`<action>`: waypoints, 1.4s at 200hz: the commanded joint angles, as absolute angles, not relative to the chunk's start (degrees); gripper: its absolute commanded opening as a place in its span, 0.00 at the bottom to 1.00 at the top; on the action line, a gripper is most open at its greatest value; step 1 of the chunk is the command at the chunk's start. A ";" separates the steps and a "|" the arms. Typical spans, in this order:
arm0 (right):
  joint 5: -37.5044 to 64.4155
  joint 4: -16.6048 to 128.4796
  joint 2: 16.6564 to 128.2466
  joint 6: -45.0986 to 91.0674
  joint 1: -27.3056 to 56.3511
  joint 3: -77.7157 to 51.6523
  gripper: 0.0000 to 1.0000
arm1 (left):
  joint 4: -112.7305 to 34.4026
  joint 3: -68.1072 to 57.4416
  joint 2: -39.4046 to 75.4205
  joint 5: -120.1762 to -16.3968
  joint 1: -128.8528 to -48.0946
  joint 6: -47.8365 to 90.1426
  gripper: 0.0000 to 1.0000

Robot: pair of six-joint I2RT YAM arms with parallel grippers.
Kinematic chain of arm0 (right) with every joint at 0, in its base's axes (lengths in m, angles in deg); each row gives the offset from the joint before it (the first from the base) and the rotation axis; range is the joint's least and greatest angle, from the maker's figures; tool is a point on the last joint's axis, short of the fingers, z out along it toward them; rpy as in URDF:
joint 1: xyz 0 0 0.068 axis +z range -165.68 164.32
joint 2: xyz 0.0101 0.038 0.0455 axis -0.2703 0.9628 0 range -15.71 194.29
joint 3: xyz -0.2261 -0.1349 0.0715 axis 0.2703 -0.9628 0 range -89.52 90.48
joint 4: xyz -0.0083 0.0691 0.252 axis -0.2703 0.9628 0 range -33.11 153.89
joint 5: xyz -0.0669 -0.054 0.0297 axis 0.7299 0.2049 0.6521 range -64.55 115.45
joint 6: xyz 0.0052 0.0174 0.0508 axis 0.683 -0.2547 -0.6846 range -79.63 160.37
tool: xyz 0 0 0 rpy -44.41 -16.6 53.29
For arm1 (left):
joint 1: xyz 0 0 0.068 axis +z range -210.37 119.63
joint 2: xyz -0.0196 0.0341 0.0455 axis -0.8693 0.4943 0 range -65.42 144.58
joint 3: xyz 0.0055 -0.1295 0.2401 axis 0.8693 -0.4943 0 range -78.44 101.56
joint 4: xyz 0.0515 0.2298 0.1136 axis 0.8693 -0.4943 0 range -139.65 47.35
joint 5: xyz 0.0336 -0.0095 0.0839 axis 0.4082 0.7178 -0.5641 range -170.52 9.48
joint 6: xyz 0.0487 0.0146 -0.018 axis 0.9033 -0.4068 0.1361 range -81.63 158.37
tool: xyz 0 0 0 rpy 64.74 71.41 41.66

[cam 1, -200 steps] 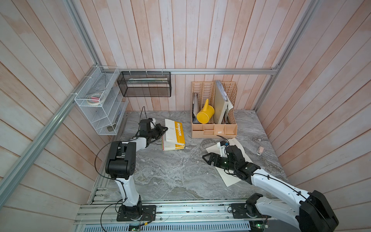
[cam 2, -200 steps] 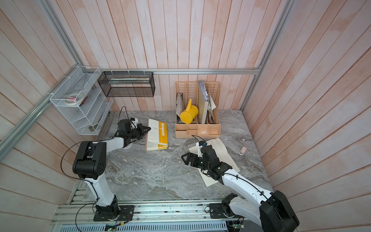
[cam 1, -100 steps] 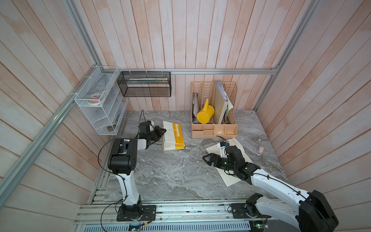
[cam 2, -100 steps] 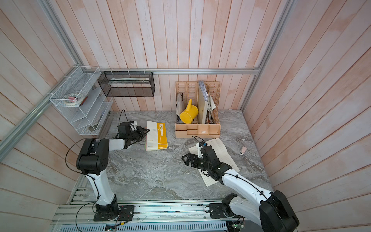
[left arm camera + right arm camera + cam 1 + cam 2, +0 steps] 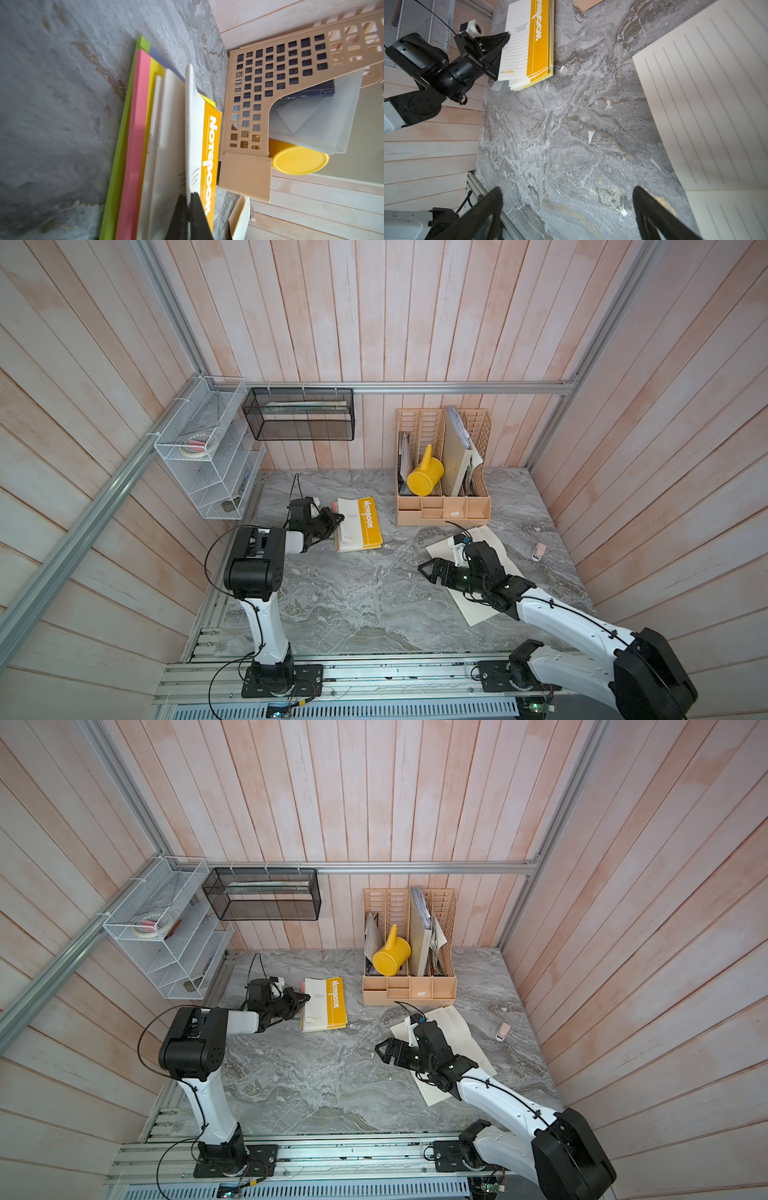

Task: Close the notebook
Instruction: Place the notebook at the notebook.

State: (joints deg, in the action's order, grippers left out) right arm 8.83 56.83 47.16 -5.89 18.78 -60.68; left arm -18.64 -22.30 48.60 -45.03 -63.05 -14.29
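Observation:
The notebook (image 5: 359, 522) (image 5: 326, 1002) lies at the back left of the marble table, its white and yellow cover facing up. My left gripper (image 5: 338, 519) (image 5: 306, 997) is shut on the cover's free left edge. The left wrist view has the two black fingers pinching the thin white cover (image 5: 208, 149), which is held a little above the cream, pink and green pages (image 5: 135, 135). My right gripper (image 5: 424, 570) (image 5: 566, 189) hovers open over bare table near the middle, holding nothing. The right wrist view also takes in the notebook (image 5: 533, 37).
A beige desk organiser (image 5: 442, 506) holding a yellow watering can (image 5: 424, 479) stands just right of the notebook. A loose lined sheet (image 5: 478, 610) lies under my right arm. A small pale object (image 5: 539, 549) sits far right. A wire shelf (image 5: 208, 472) and a black mesh basket (image 5: 299, 414) hang on the walls.
The cover, raised a second ago, has come down nearly flat onto the pages, still gripped by my left gripper. The right arm has not moved.

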 commanded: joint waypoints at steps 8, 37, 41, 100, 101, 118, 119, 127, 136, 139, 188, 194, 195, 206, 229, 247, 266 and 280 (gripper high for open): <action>7.92 56.07 47.39 -5.87 18.60 -61.23 0.98 | -19.62 -23.29 47.85 -46.33 -62.84 -12.34 0.00; 7.96 56.03 47.13 -6.03 18.56 -61.47 0.98 | -19.81 -23.12 47.91 -46.65 -62.83 -12.53 0.09; 7.95 56.09 47.13 -6.05 18.60 -61.53 0.98 | -19.92 -23.11 47.87 -46.75 -62.76 -12.44 0.14; 7.63 55.57 47.12 -6.16 18.55 -61.80 0.98 | -22.37 -23.33 45.87 -47.91 -62.69 -10.70 0.28; 7.62 55.53 47.13 -6.19 18.58 -61.78 0.98 | -22.40 -23.37 45.82 -47.95 -62.68 -10.68 0.28; 7.48 55.33 47.22 -6.21 18.54 -61.79 0.98 | -23.03 -23.74 44.71 -48.24 -62.66 -10.33 0.30; 7.46 55.32 47.26 -6.21 18.57 -61.77 0.98 | -23.08 -23.75 44.62 -48.25 -62.66 -10.32 0.31; 7.37 55.14 47.30 -6.29 18.58 -61.75 0.98 | -23.37 -23.92 44.00 -48.50 -62.63 -10.16 0.31; 7.26 54.97 47.39 -6.23 18.58 -61.83 0.98 | -23.86 -24.05 43.11 -48.85 -62.57 -9.89 0.32; 7.10 54.93 47.40 -6.26 18.54 -61.86 0.98 | -24.03 -24.04 42.74 -48.94 -62.57 -9.74 0.32; 6.91 54.26 47.48 -6.60 18.55 -62.11 0.98 | -34.37 -22.09 35.94 -56.24 -62.55 -6.69 0.34; 6.91 54.20 47.48 -6.61 18.60 -62.15 0.98 | -35.26 -22.11 34.87 -56.95 -62.57 -6.46 0.35; 6.91 54.14 47.48 -6.59 18.55 -62.12 0.98 | -35.31 -22.10 34.78 -57.09 -62.57 -6.41 0.35; 6.83 54.00 47.60 -6.57 18.58 -62.01 0.98 | -35.63 -22.47 33.09 -57.61 -62.57 -5.90 0.35; 6.66 53.67 48.07 -6.63 18.55 -61.71 0.98 | -33.73 -23.22 31.26 -54.40 -62.70 -5.92 0.35; 6.31 53.64 48.52 -6.41 18.60 -61.34 0.98 | -31.69 -23.63 31.10 -49.82 -63.51 -6.19 0.35; 6.16 53.64 48.62 -6.34 18.66 -61.25 0.98 | -25.96 -25.43 31.32 -42.82 -64.82 -7.74 0.37; 6.21 53.32 48.62 -6.58 18.61 -61.53 0.98 | -22.15 -26.72 31.54 -38.00 -66.17 -9.34 0.38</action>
